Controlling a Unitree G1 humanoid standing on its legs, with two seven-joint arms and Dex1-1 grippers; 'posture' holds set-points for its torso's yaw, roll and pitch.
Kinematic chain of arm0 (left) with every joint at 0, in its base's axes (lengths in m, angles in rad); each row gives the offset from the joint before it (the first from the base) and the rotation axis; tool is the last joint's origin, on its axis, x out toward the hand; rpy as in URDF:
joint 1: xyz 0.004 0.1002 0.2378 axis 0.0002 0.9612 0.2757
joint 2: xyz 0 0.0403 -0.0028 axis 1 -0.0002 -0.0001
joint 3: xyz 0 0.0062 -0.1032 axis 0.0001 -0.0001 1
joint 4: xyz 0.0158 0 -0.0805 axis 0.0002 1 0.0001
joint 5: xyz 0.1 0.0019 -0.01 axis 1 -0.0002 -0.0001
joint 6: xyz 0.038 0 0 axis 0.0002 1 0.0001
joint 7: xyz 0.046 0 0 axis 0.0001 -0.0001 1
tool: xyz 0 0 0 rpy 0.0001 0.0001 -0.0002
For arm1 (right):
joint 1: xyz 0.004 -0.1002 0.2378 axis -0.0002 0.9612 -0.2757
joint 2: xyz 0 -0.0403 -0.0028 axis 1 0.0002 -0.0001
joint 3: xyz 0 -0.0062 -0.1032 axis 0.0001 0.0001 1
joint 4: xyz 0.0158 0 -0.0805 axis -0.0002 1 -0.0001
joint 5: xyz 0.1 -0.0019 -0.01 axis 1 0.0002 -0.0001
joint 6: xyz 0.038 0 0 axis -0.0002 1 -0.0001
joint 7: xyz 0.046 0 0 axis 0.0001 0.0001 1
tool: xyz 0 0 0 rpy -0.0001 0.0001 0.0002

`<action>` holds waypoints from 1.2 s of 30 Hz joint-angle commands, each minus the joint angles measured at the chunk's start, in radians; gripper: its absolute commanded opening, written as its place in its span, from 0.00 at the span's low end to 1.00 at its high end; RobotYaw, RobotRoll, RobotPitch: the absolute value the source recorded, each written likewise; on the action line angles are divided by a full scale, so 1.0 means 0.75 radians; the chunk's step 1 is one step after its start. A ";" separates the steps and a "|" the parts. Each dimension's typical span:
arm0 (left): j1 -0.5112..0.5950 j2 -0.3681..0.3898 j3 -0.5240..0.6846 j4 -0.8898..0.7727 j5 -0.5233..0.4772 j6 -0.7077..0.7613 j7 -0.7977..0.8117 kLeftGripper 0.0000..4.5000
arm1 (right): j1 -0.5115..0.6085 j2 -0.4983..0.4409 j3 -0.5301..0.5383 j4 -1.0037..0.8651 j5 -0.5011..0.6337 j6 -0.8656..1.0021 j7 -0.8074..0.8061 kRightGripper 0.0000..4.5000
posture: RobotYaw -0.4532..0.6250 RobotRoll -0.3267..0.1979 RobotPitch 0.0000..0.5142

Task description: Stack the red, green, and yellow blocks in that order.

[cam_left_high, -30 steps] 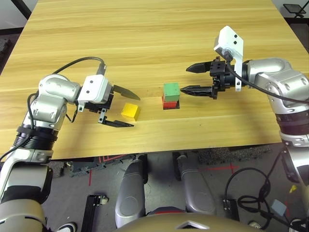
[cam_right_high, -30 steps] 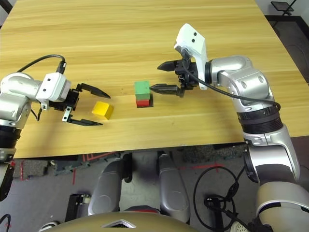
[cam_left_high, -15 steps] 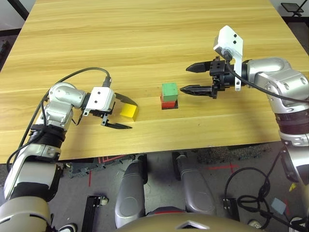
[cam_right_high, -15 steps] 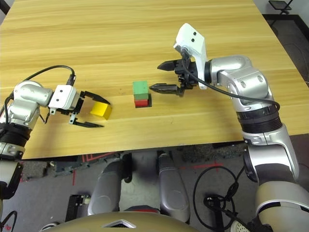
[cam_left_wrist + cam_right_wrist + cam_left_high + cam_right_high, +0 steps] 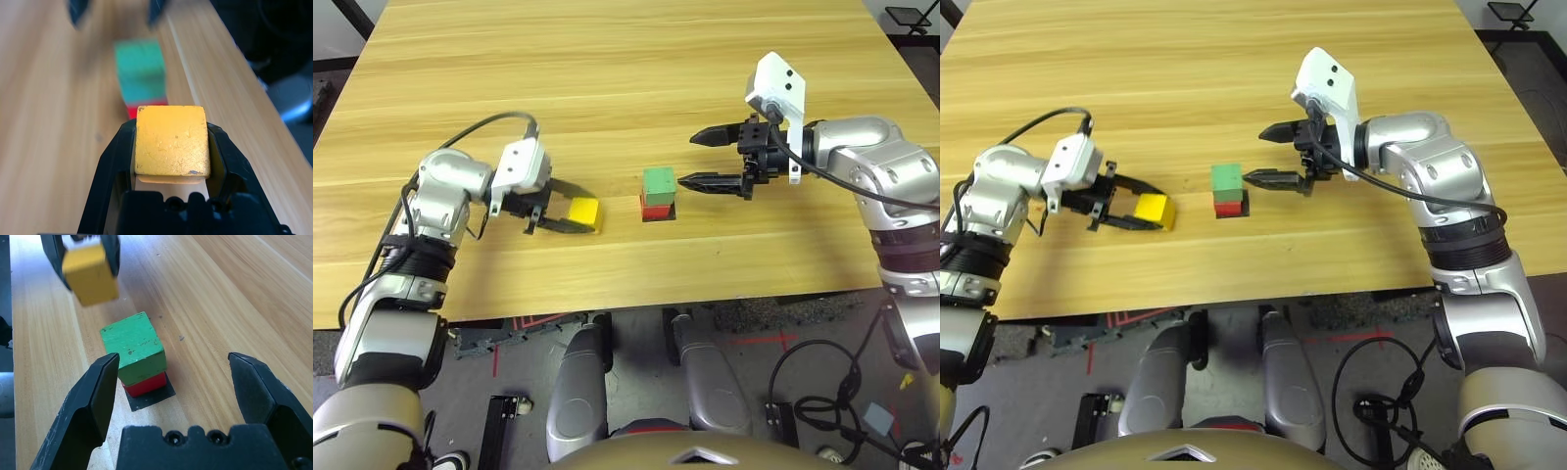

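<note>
Between end effectors, green block (image 5: 659, 182) (atop red)

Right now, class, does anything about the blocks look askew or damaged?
Nearly nothing. The green block sits slightly twisted on the red block, their edges not lined up; the yellow block has scuffed faces and a chipped corner.

The light wooden table (image 5: 607, 88) carries a flat black square patch (image 5: 658, 212) near its front-centre area, on which the red block (image 5: 657, 208) rests directly, with the green block (image 5: 659, 185) seated slightly twisted on top of the red block.
</note>
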 commanded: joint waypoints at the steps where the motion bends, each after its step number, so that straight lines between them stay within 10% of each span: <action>1: -0.034 -0.003 -0.003 -0.126 -0.020 0.132 0.036 0.44 | 0.010 0.006 0.009 0.001 -0.007 -0.018 0.007 1.00 | 0.60 0.65 0.52; 36: -0.166 -0.210 -0.109 -0.176 0.108 0.269 0.160 0.44 | 0.071 -0.032 -0.011 -0.085 0.018 0.034 0.010 1.00 | 0.57 0.68 0.48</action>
